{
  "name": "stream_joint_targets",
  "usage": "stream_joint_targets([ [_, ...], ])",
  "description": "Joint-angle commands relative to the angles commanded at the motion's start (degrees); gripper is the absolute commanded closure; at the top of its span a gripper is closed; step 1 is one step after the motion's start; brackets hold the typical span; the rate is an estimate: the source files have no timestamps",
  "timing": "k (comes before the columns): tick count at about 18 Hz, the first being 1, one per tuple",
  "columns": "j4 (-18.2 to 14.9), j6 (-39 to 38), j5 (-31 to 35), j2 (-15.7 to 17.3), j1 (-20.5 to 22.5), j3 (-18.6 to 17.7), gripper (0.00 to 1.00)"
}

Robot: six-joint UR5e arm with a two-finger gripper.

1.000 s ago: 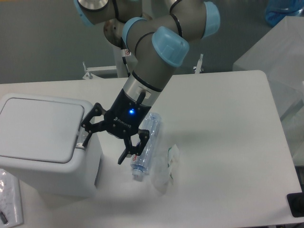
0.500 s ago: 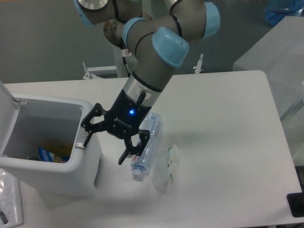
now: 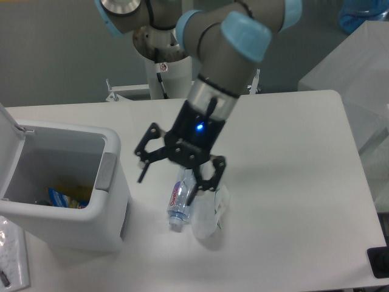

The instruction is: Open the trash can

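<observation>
Apparently done: the trash can (image 3: 91, 219) at the table's left stands lid-up, while the gripper (image 3: 177, 170), jaws spread wide and empty, hangs beside it, needing only to retreat.

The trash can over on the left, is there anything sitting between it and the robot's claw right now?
Nothing visible does. The white boxy plastic trash can stands with its lid up, and only bare table lies between its grey button side and the open tool. The clear plastic bottle lies below the tool, off that path.
</observation>
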Motion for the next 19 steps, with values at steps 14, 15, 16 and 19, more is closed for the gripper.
stream_joint_targets([
  [14, -0.8, 25.8, 27.9, -8.8, 5.9, -3.9, 0.00],
  [15, -0.7, 27.0, 28.3, -8.8, 5.7, -5.0, 0.00],
  [16, -0.7, 27.4, 28.6, -9.0, 5.6, -5.6, 0.00],
  [19, -0.6, 28.0, 31.2, -9.4, 5.5, -6.0, 0.00],
])
